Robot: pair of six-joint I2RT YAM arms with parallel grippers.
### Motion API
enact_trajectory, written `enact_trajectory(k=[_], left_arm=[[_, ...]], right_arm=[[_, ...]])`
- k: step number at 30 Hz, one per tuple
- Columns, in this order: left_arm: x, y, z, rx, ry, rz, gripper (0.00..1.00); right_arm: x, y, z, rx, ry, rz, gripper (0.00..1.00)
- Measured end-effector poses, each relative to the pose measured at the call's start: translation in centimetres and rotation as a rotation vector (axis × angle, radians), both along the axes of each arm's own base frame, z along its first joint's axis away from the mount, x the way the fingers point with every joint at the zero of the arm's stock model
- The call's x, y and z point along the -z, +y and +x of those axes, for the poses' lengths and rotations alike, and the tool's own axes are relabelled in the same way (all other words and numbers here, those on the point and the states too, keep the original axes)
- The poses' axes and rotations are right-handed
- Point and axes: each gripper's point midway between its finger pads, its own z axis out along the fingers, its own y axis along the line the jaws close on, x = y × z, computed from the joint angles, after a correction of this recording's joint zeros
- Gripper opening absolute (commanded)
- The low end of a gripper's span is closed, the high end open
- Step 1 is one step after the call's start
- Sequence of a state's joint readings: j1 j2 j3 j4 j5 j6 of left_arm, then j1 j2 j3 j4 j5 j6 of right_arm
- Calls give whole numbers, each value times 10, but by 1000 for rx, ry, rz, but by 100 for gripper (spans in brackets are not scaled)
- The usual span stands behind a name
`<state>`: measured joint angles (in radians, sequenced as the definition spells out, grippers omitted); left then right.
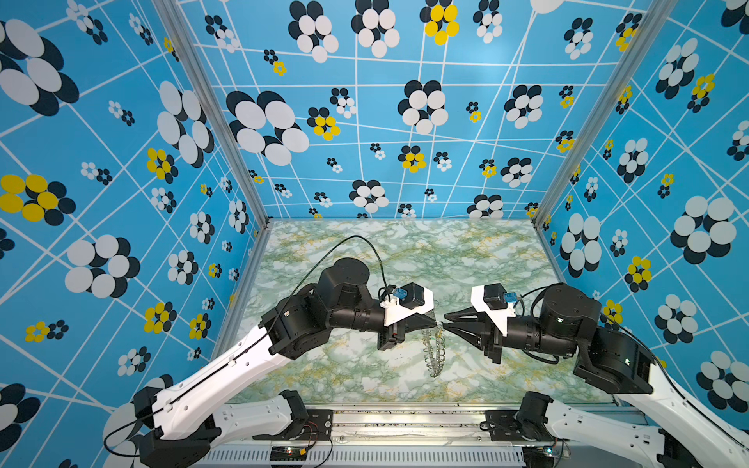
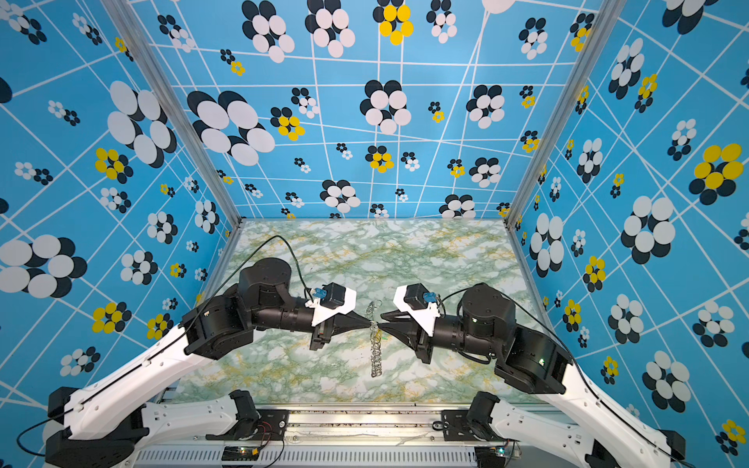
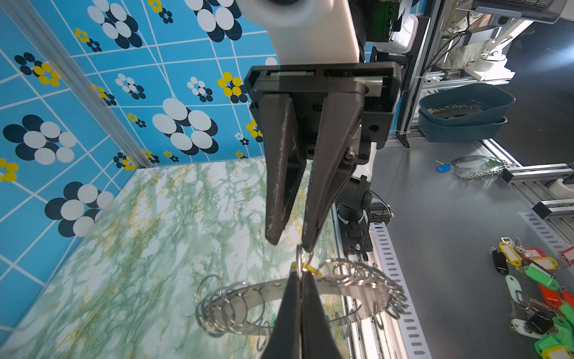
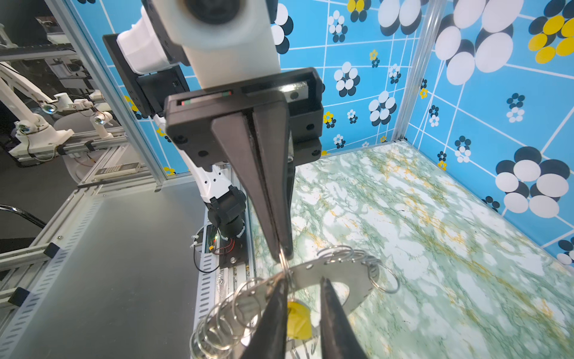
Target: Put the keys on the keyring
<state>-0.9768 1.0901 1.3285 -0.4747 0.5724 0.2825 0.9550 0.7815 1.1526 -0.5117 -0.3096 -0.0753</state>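
The keyring [image 3: 348,287], a flat grey metal band rimmed with silver wire loops, hangs edge-on above the marble table in both top views [image 1: 433,354] [image 2: 377,356]. My left gripper [image 3: 300,275] is shut on one wire loop at its upper rim and holds it up. The yellow key [image 4: 298,321] hangs from the ring just by that grip. My right gripper [image 4: 304,281] faces the left gripper tip to tip [image 1: 446,326], jaws a little apart on either side of the yellow key, gripping nothing. A sliver of the green key [image 3: 273,320] shows behind the band.
The marble table [image 1: 364,263] is boxed in by blue patterned walls on three sides. Outside the cell, on a grey bench, lie a pile of coloured key tags [image 3: 534,295], another ring with a blue tag [image 3: 475,169] and stacked blue bins [image 3: 462,112].
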Motion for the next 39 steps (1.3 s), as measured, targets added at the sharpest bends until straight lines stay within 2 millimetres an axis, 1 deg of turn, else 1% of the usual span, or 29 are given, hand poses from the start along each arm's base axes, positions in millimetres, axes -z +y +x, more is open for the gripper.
enact_trajectory(k=[3,6,9,11,14,21,27,32,35,39], left_arm=[[-1,0,0,1,-5,-2,0],[-1,0,-1,4,-9,-3,0],[-1,-1,-1,4,-12,-2,0],[-1,-1,-1,4,-13,-3,0],[-1,-1,-1,4,-13,-3,0],[1,1,-2,3,-13,-3,0],[0,1,-2,0,-16,-5,0],[-3,4,-2,-6,-23,-13,0],[-4,5,-3,-8,-23,-17,0],[-5,6,-3,-8,-24,-20,0]], right_arm=[[0,2,-1,-17,19,6,21],[0,6,-3,-42,28,13,19],[-1,9,-4,-60,38,20,12],[-1,9,-6,-68,47,24,11],[-1,10,-7,-78,54,25,14],[4,12,-7,-89,66,20,16],[4,13,-7,-91,71,20,14],[3,13,-7,-91,72,23,9],[2,13,-8,-95,65,28,0],[1,13,-8,-96,68,31,0]])
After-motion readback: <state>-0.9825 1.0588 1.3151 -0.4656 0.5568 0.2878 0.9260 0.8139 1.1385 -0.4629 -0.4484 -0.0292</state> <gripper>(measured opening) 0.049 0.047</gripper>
